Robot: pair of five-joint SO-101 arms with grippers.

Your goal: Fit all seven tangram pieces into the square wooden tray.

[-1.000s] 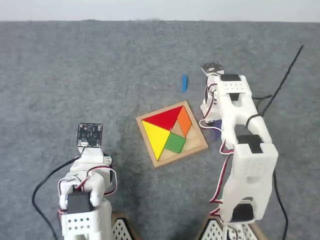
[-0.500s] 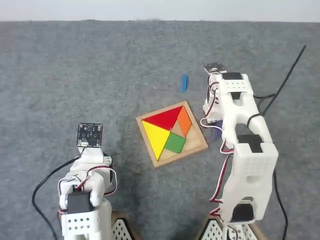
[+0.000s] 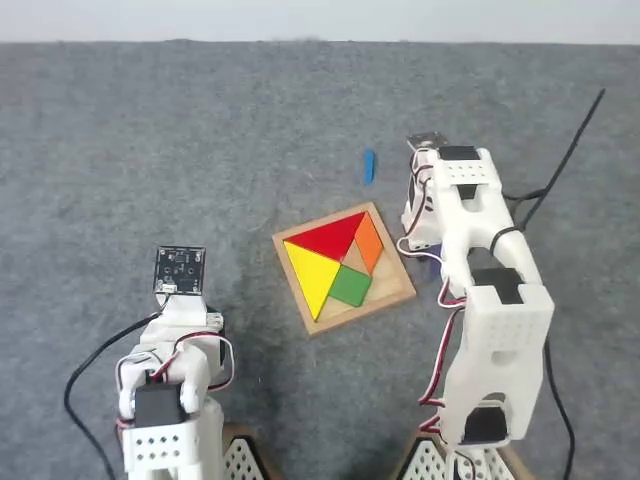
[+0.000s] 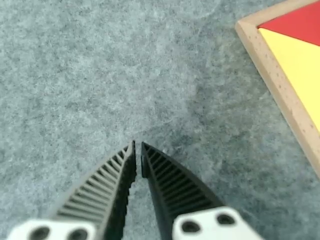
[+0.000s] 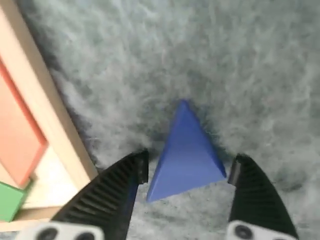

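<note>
The square wooden tray [image 3: 399,290] lies mid-table holding red [image 3: 330,238], yellow [image 3: 313,278], green [image 3: 350,287] and orange [image 3: 369,242] pieces. A small blue piece [image 3: 369,166] lies on the felt beyond it. A blue triangle [image 5: 187,152] rests on the felt just outside the tray's edge [image 5: 55,135]; my right gripper [image 5: 189,170] is open and straddles it, one finger on each side. That triangle peeks out under the right arm [image 3: 433,255]. My left gripper [image 4: 138,147] is shut with nothing in it, low over bare felt beside the tray's corner [image 4: 280,90].
Grey felt covers the whole table [image 3: 150,150]. The left arm [image 3: 175,340] sits near the front left, the right arm [image 3: 480,280] stretches along the tray's right side. A black cable [image 3: 570,160] runs at the far right.
The right arm has shifted only slightly near its wrist. The left arm and the pieces have not moved.
</note>
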